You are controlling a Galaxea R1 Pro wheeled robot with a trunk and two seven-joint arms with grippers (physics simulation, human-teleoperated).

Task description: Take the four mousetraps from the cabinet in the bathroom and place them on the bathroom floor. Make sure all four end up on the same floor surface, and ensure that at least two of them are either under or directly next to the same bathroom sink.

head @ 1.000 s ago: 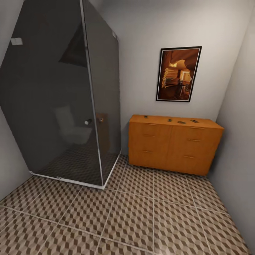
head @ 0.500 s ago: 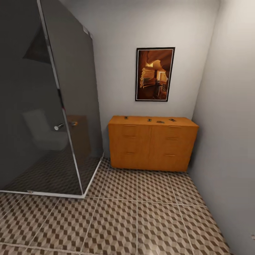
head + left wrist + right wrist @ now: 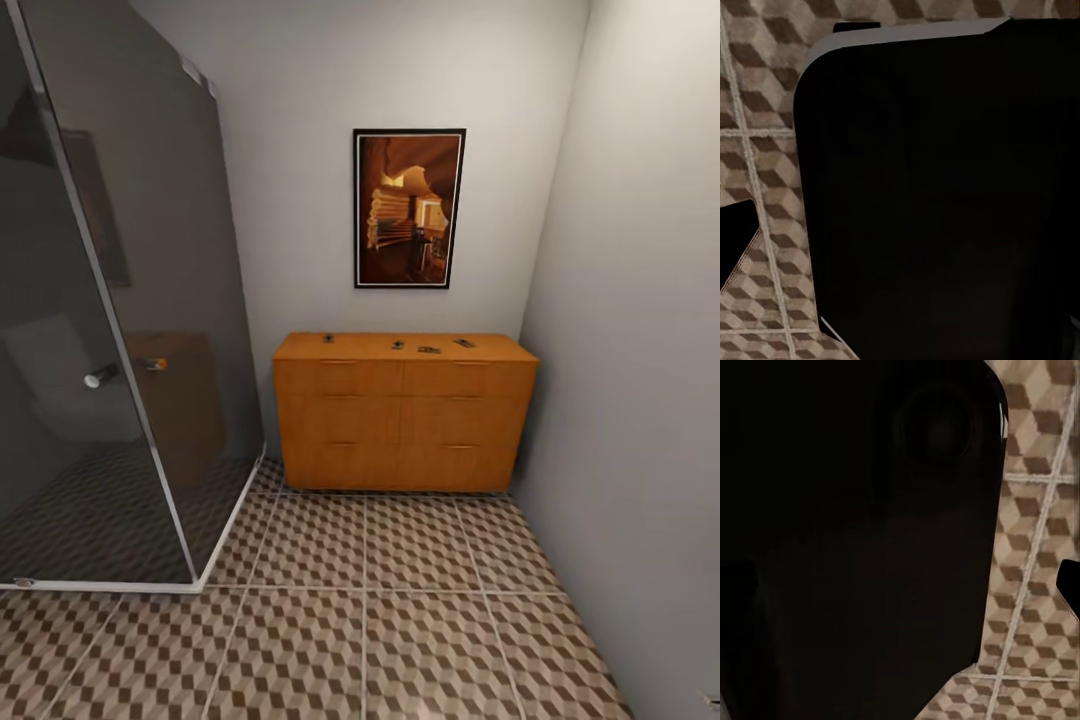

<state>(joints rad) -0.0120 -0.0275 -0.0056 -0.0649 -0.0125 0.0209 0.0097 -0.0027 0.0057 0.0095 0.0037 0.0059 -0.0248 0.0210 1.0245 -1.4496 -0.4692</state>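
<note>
I see the long orange-brown wooden cabinet (image 3: pixel 400 420) on the cube-patterned tile floor (image 3: pixel 365 620), 4 small mousetraps (image 3: pixel 429 350) lying on its top.

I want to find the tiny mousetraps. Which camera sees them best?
The head view. It shows the mousetraps as small dark specks lying on top of the orange cabinet under the picture. Both wrist views show floor tiles and dark robot parts instead.

Head faces the cabinet (image 3: pixel 400 415); wrists look down at floor (image 3: pixel 757 112)
</note>
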